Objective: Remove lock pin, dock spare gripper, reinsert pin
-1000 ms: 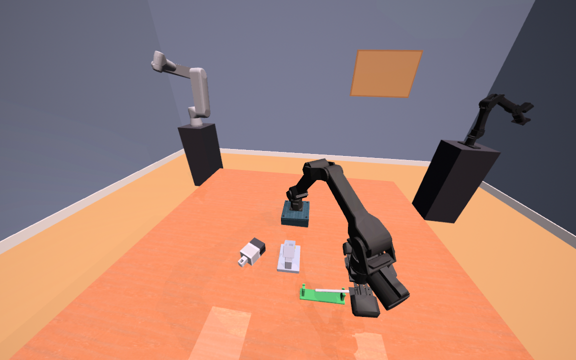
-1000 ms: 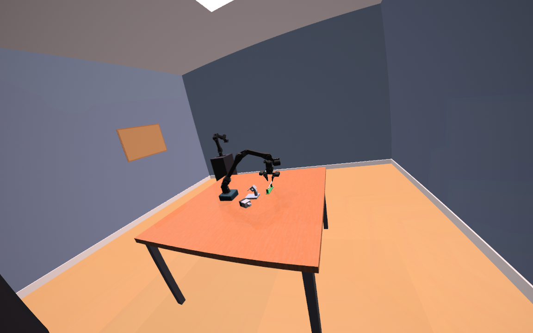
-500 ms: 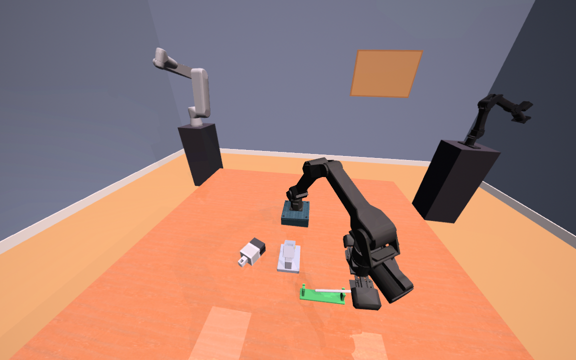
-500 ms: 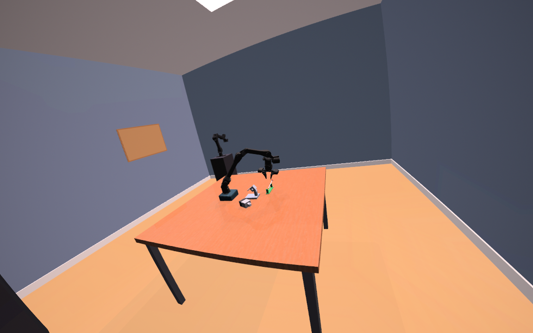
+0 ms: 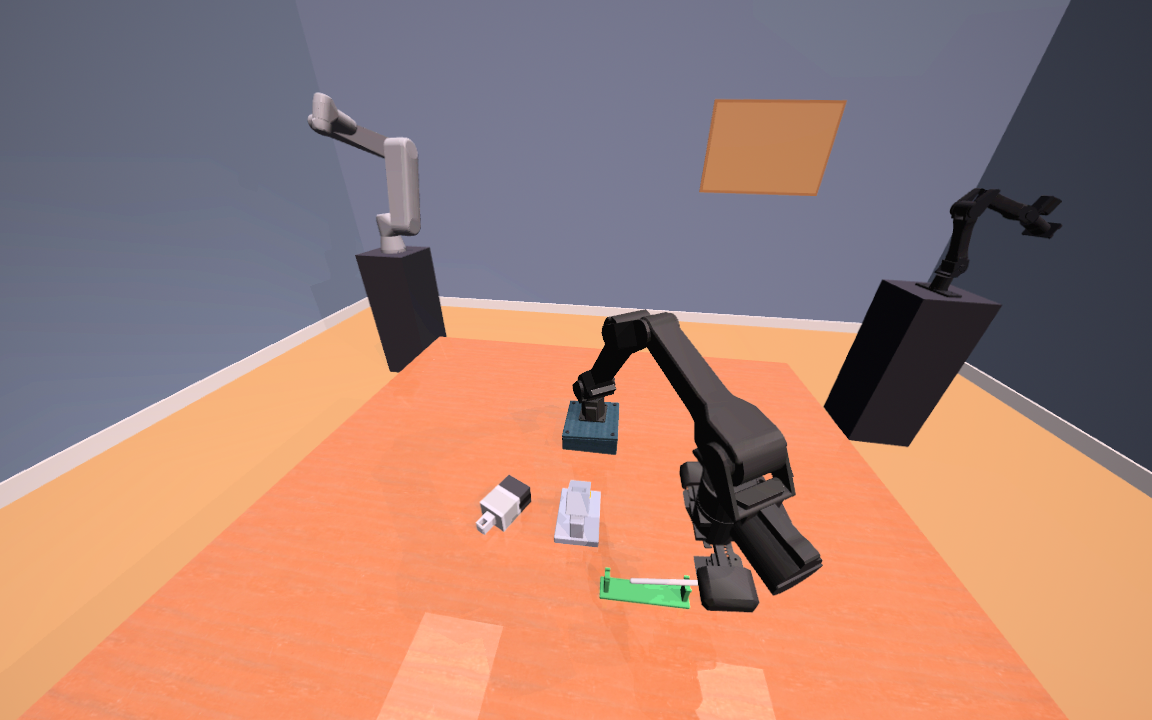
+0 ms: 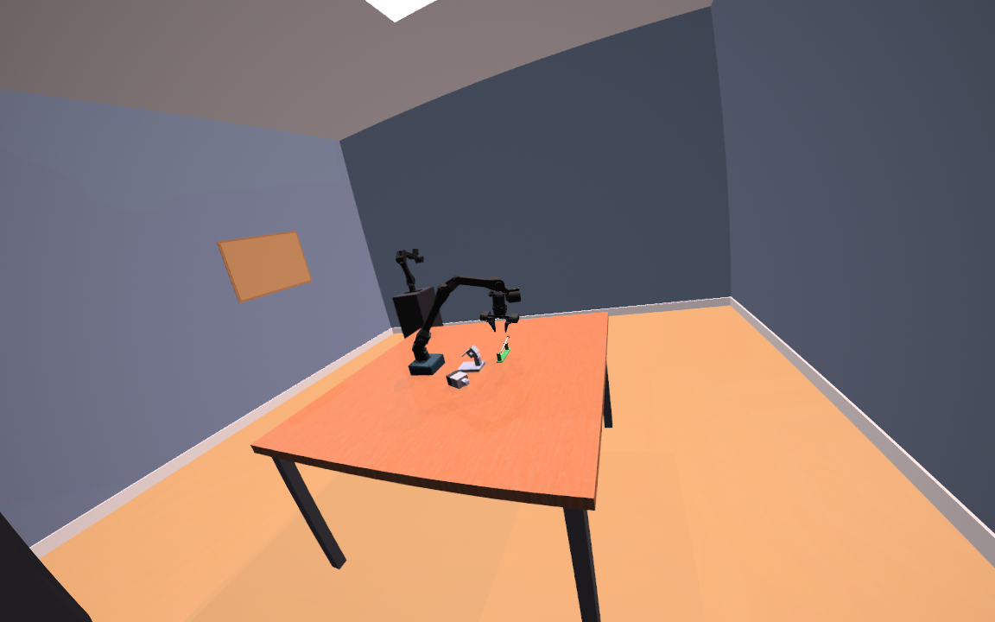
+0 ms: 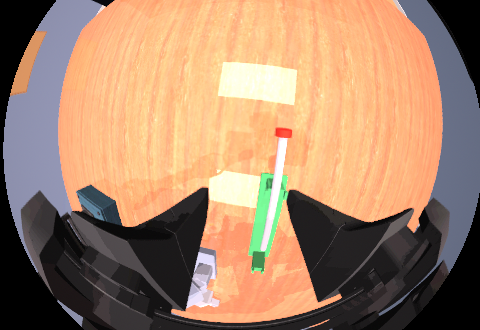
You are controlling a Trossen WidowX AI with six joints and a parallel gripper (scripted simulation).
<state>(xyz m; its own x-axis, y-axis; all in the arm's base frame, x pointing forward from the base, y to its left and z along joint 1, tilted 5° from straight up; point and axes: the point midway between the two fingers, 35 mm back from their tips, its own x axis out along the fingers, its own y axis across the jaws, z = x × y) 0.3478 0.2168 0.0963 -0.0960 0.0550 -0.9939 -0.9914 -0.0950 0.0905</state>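
Note:
My gripper (image 6: 499,330) (image 7: 248,196) is open and empty, fingers pointing down above the green rack (image 5: 643,598) (image 6: 503,356) (image 7: 258,226). The top view hides its fingertips. The white pin (image 5: 661,582) (image 6: 506,342) (image 7: 281,160) with its red head (image 7: 283,133) lies along the rack, the head sticking out past one end. In the wrist view it is nearer the right finger, below the tips. The pale grey mount (image 5: 578,514) (image 6: 474,358) (image 7: 204,271) stands beside the rack; no pin shows through its socket. The white and black spare gripper (image 5: 501,505) (image 6: 457,379) lies on the table beside the mount.
The arm's dark blue base block (image 5: 589,443) (image 6: 425,365) (image 7: 100,205) stands behind the mount. A white arm (image 5: 402,183) and another black arm (image 5: 960,232) stand on separate dark pedestals beyond the table (image 5: 294,573).

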